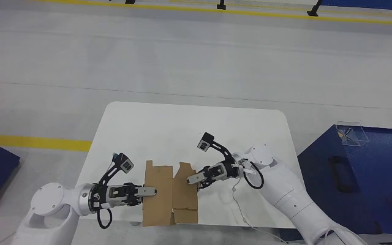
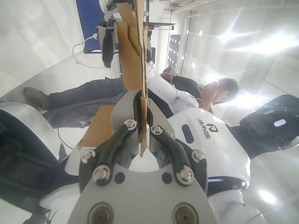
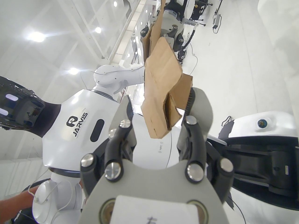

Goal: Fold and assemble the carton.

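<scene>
From the top view I see the carton [image 1: 170, 195] at the near edge of the worktop [image 1: 184, 128], between my left claw [image 1: 147, 192] and right claw [image 1: 193, 179]. My worry is that, this close to the edge, it could drop off if the one grip lets go. It reads as flat brown cardboard, not yet folded up, with notched flaps at both ends. In the left wrist view the left claw [image 2: 141, 99] is clamped on the carton's [image 2: 132, 54] thin edge; with so narrow a bite, I judge a twist could crease the board in the wrong place. The sheet runs away edge-on, its layers slightly parted. In the right wrist view the right claw [image 3: 161, 108] stands open with a flap between its jaws, one finger [image 3: 198, 101] touching it. Closing off-centre may buckle the flap rather than fold it. The flap looks bent and worn at its corner.
</scene>
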Controlling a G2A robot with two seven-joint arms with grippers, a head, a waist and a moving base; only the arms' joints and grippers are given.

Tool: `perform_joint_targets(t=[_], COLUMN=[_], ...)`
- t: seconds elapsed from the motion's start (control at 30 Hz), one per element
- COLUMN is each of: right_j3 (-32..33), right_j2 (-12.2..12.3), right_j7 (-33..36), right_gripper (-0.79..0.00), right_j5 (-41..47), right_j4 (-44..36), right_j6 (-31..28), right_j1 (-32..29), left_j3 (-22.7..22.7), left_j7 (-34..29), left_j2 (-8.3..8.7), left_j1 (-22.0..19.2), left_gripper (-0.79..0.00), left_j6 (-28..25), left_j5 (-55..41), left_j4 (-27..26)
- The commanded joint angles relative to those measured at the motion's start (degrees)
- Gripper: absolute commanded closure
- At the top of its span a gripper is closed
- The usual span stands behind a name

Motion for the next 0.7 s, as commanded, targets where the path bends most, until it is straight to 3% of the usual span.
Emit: perform_joint_targets(t=[0.0, 0.13, 0.2, 0.3, 0.4, 0.47, 0.67], right_j3=[0.0, 0.0, 0.0, 1.74, 5.3, 8.41, 11.39], right_j2=[0.0, 0.0, 0.07, 0.82, 1.67, 2.29, 3.7], right_j7=[0.0, 0.0, -1.43, -3.51, -6.75, -9.77, -13.04], right_gripper=[-0.785, -0.785, -0.785, -0.785, -0.785, -0.785, -0.785], right_j5=[0.0, 0.0, -1.19, -7.06, -6.15, -4.11, -6.37], right_j4=[0.0, 0.0, -1.06, -3.53, -6.95, -8.84, -14.21], right_j6=[0.0, 0.0, 0.16, -3.5, -6.74, -9.77, -13.05], right_j1=[0.0, 0.0, -0.61, -0.86, -2.89, -4.72, -9.02], left_j3=[0.0, 0.0, 0.01, 0.84, 2.62, 5.4, 12.99], left_j7=[0.0, 0.0, 3.18, 8.11, 13.54, 17.07, 19.12], left_j2=[0.0, 0.0, -0.12, -0.61, -1.55, -2.65, -5.42], left_j1=[0.0, 0.0, 0.29, 1.0, 0.78, 0.53, -2.26], left_gripper=[0.0, 0.0, 0.0, 0.0, 0.0, 0.0, 0.0], left_j6=[0.0, 0.0, -0.64, -5.88, -14.29, -19.63, -31.85], left_j5=[0.0, 0.0, -0.25, -3.15, -8.89, -17.85, -33.35], left_j4=[0.0, 0.0, -0.14, -0.39, 0.51, 1.82, 8.59])
